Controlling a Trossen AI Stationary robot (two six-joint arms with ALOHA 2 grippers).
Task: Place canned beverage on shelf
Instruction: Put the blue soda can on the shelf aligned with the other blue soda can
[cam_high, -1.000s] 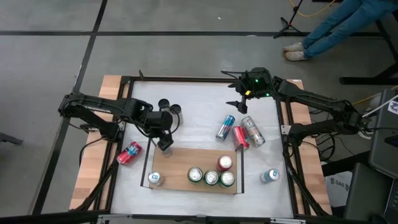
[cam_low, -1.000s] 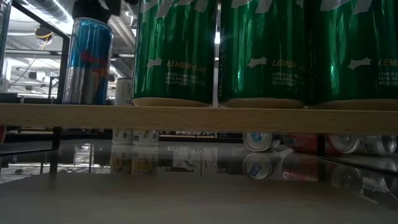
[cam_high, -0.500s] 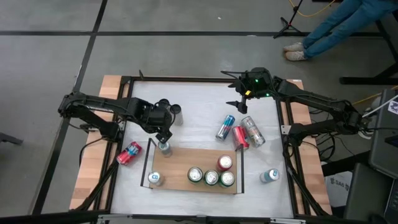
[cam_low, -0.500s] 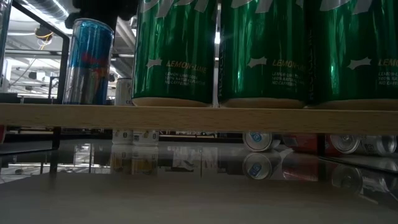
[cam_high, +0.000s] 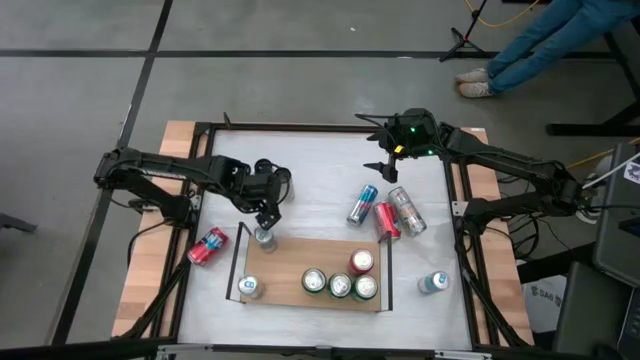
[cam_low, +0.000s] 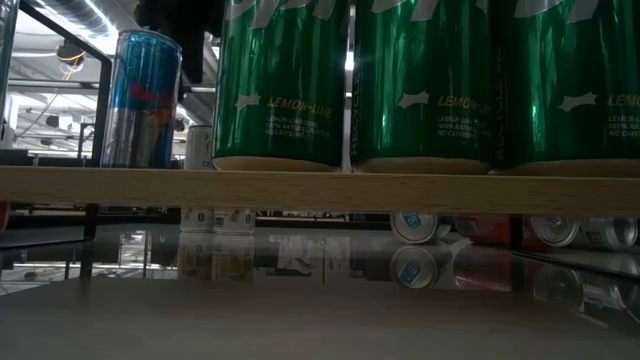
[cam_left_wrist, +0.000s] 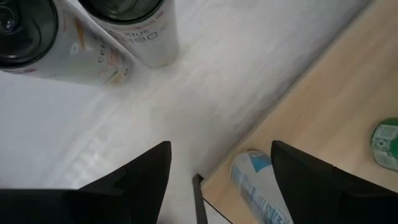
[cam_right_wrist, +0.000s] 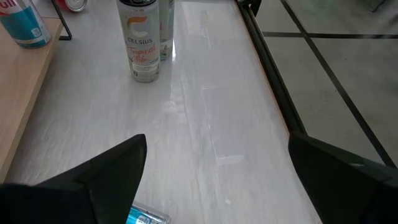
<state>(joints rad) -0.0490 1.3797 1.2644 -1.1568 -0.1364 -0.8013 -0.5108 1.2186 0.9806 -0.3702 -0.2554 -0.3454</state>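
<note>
From above, the shelf (cam_high: 310, 272) stands raised above the white bench (cam_high: 320, 160), carrying six upright cans: a blue-and-silver can (cam_high: 264, 237) at its far left corner, a white can (cam_high: 249, 288) at its near left corner, three green cans (cam_high: 340, 285) in a row along the near edge and a red can (cam_high: 361, 262) behind them, with the middle of the board bare. The left hand (cam_high: 262, 205) hangs over the bench just beyond the shelf's far left corner, fingers spread and holding nothing. The right hand (cam_high: 384, 158) waits with fingers spread wide near the bench's far edge. Four cans are loose on the bench around the shelf's right end

At bench level, green cans (cam_low: 425, 80) stand close together along the shelf's front edge (cam_low: 320, 188), the blue-and-silver can (cam_low: 143, 100) well behind

The left wrist view shows the blue-and-silver can (cam_left_wrist: 258, 186) just inside the shelf corner, between spread fingers (cam_left_wrist: 143, 180)

The right wrist view shows a tall white can (cam_right_wrist: 140, 40) upright on open bench
</note>
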